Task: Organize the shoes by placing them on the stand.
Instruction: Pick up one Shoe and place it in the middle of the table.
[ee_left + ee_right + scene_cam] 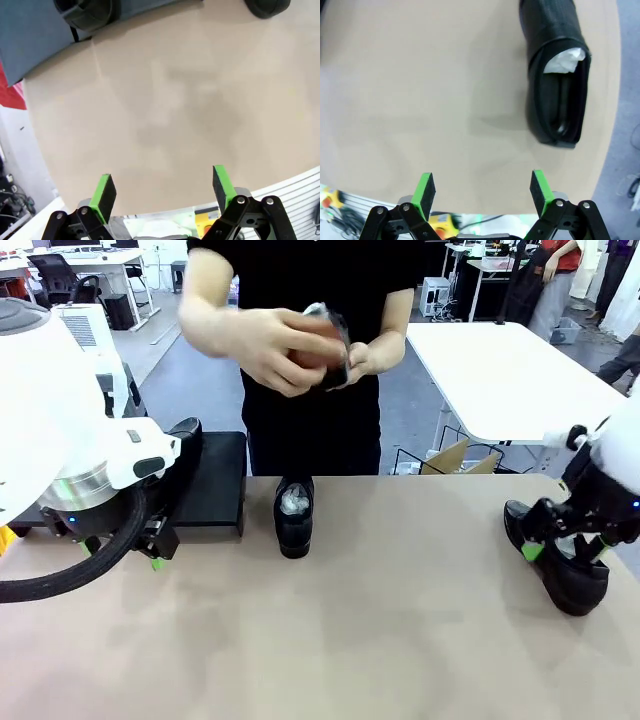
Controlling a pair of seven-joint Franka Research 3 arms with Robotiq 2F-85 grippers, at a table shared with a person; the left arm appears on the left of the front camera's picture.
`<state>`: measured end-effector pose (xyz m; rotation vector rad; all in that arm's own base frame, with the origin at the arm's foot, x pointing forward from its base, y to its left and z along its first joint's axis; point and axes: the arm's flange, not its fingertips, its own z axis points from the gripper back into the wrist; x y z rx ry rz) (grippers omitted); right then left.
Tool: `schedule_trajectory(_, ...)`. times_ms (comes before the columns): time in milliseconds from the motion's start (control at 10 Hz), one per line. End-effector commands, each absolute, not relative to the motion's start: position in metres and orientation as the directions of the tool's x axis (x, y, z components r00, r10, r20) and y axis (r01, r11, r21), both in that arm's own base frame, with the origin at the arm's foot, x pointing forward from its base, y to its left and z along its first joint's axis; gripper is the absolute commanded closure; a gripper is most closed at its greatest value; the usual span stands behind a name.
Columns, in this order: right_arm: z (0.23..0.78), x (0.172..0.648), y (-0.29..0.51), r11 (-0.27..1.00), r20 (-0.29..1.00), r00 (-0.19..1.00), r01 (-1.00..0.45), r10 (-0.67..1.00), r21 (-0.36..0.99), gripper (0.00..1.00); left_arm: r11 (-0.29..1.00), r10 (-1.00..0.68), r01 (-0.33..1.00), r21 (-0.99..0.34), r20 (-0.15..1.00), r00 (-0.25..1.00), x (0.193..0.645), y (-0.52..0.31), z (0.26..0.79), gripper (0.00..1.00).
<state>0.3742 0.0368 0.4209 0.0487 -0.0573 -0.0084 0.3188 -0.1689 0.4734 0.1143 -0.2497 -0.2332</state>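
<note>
Left gripper (162, 187): fingers spread over bare tabletop (175, 110), just beside stand (218, 485). Right gripper (481, 186): fingers spread, empty, near right-side shoe (555, 95). Middle shoe (294, 515) sits on tabletop, off stand. Person's hands (270, 345) hold blurred dark item (328, 340).

Left gripper (162, 177), right gripper (481, 177) (both agape)
</note>
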Motion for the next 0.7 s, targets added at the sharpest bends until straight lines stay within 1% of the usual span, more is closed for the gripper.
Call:
schedule_trajectory(0,0.404,0.427,0.007,0.992,-0.009,0.994,-0.107,0.107,-0.068,0.00,0.968,-0.237,0.208,0.139,0.245,0.940,0.318,-0.170,0.479,0.00)
schedule_trajectory(100,0.400,0.437,0.000,0.989,-0.008,0.994,-0.114,0.114,-0.097,0.00,0.968,-0.237,0.208,0.139,0.245,0.940,0.318,-0.170,0.479,0.00)
schedule_trajectory(200,0.405,0.444,-0.004,0.992,0.009,0.995,-0.102,0.103,-0.079,0.00,0.968,-0.237,0.208,0.139,0.245,0.940,0.318,-0.170,0.479,0.00)
schedule_trajectory(300,0.412,0.449,0.002,0.999,0.045,0.999,0.001,0.001,-0.051,0.00,0.968,-0.237,0.208,0.139,0.245,0.940,0.318,-0.170,0.479,0.00)
schedule_trajectory(400,0.387,0.431,-0.001,0.994,-0.029,0.996,-0.081,0.079,-0.074,0.00,0.968,-0.237,0.208,0.139,0.245,0.940,0.318,-0.170,0.479,0.00)
schedule_trajectory(500,0.387,0.431,-0.001,0.994,-0.029,0.996,-0.081,0.079,-0.074,0.00,0.968,-0.237,0.208,0.139,0.245,0.940,0.318,-0.170,0.479,0.00)
schedule_trajectory(600,0.398,0.446,-0.004,0.995,-0.005,0.998,-0.065,0.064,-0.074,0.00,0.968,-0.237,0.208,0.139,0.245,0.940,0.318,-0.170,0.479,0.00)
